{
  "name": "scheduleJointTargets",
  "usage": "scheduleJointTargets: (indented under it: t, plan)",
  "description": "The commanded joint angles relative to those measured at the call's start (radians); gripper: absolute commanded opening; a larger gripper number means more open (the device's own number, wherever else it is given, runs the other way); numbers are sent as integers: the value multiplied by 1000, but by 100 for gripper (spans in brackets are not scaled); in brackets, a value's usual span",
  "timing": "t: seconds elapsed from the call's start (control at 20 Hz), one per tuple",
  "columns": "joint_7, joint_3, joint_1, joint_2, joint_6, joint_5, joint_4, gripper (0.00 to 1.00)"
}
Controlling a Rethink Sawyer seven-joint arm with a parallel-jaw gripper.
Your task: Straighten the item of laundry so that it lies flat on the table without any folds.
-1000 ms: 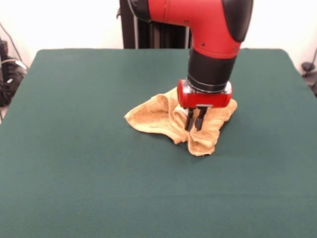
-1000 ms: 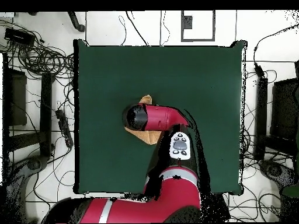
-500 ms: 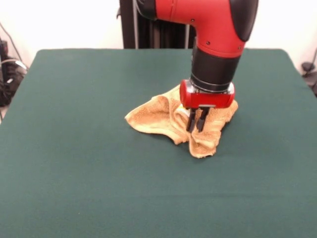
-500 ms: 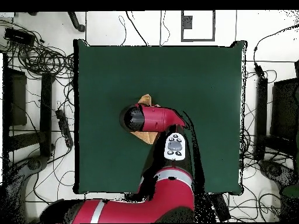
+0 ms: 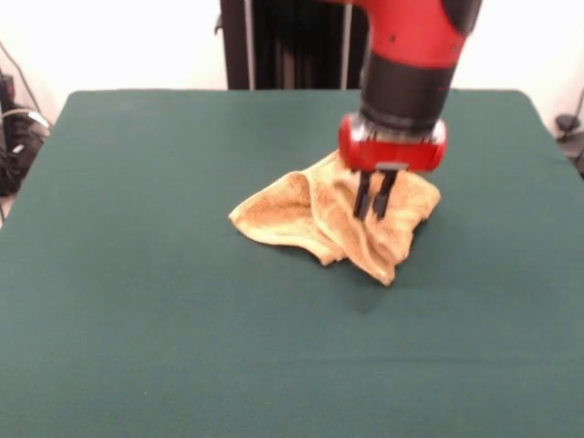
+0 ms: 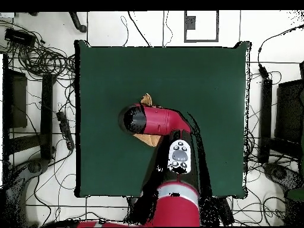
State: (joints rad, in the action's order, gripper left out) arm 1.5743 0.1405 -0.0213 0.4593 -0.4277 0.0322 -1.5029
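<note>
Your front view shows the black two-fingered gripper (image 5: 374, 208) on its red wrist with the jaws drawn close together, pinching a ridge of the crumpled orange-tan terry washcloth (image 5: 301, 214). Just below the jaws, the cloth's nearest corner hangs in a drooping point toward the camera. To the picture's left of the jaws, the cloth spreads out in a wrinkled lobe lying on the dark green felt table (image 5: 164, 328); behind them a smaller bunch shows past the wrist.

Your overhead view hides the jaws entirely under the red arm; only slivers of the washcloth (image 6: 146, 100) peek out either side, near the middle of the table (image 6: 208, 77).
</note>
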Motion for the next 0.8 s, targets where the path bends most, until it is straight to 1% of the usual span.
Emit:
scheduleJointTargets:
  t: [0.05, 0.2, 0.4, 0.8]
  plan:
    - [224, -42, -59, 284, -336, 100, -89, 0]
    - [216, -13, -89, 366, -445, 87, -58, 0]
    - [261, 21, -122, 426, -633, 88, 17, 0]
    - [332, 40, -146, 450, -837, 103, 153, 0]
